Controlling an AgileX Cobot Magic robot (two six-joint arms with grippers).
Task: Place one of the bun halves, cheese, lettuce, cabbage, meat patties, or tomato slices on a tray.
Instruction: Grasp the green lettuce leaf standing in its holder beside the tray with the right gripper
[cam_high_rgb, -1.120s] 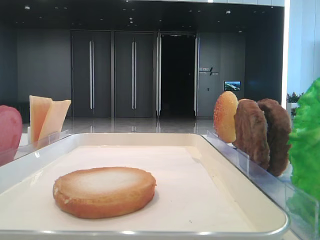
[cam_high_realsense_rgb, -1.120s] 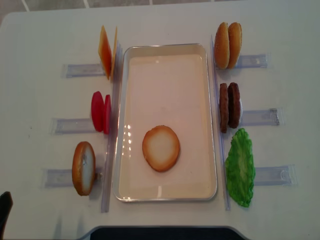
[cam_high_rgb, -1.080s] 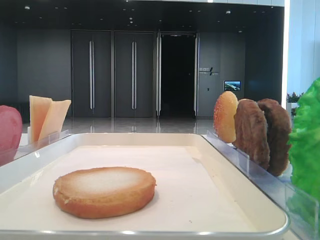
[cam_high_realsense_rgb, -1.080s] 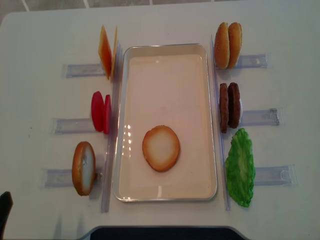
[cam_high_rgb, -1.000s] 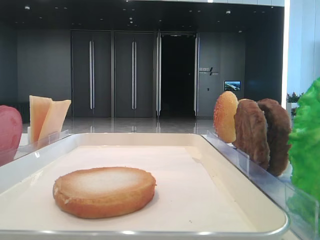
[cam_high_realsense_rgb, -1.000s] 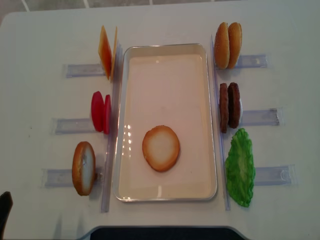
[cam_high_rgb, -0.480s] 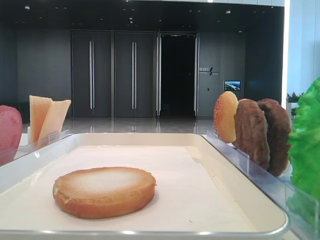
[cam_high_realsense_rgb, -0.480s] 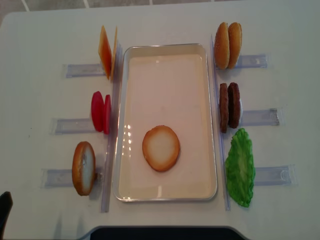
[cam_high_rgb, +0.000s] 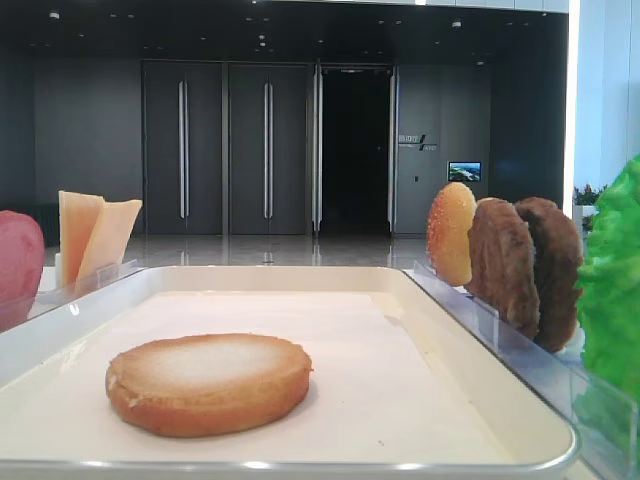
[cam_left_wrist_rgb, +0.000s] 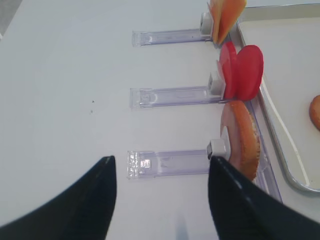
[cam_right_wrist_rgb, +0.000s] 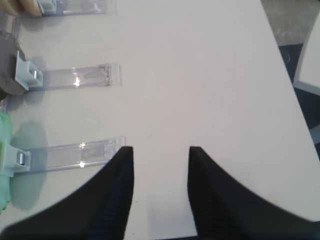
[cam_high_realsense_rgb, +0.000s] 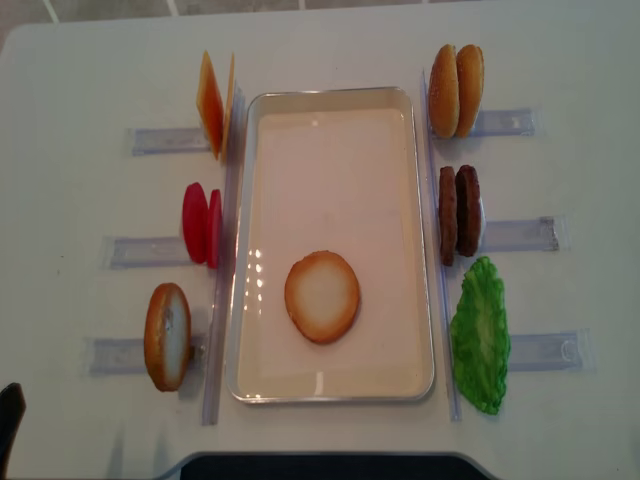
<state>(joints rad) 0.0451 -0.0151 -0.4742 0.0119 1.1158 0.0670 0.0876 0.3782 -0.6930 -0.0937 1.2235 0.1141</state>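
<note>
Bun half (cam_high_realsense_rgb: 322, 296) was seen lying flat on the tray (cam_high_realsense_rgb: 338, 98), both the left hand (cam_left_wrist_rgb: 160, 195) and right hand (cam_right_wrist_rgb: 161, 187) held open and empty over the table (cam_high_realsense_rgb: 80, 80), so another ingredient appeared due for picking.

Right gripper (cam_right_wrist_rgb: 161, 192): two matte black fingers (cam_right_wrist_rgb: 117, 200), broad at the base and tapering to blunt tips. The inner faces carry fine horizontal ribbing, visible along each facing edge. No screws, cables or markings show.

Left gripper (cam_left_wrist_rgb: 161, 197): two matte black fingers (cam_left_wrist_rgb: 90, 200) of the same tapered, curved outline. Surfaces look smooth and slightly blurred; ribbing cannot be made out. In the top-down view only a small black part (cam_high_realsense_rgb: 8, 420) shows at the lower left edge.
</note>
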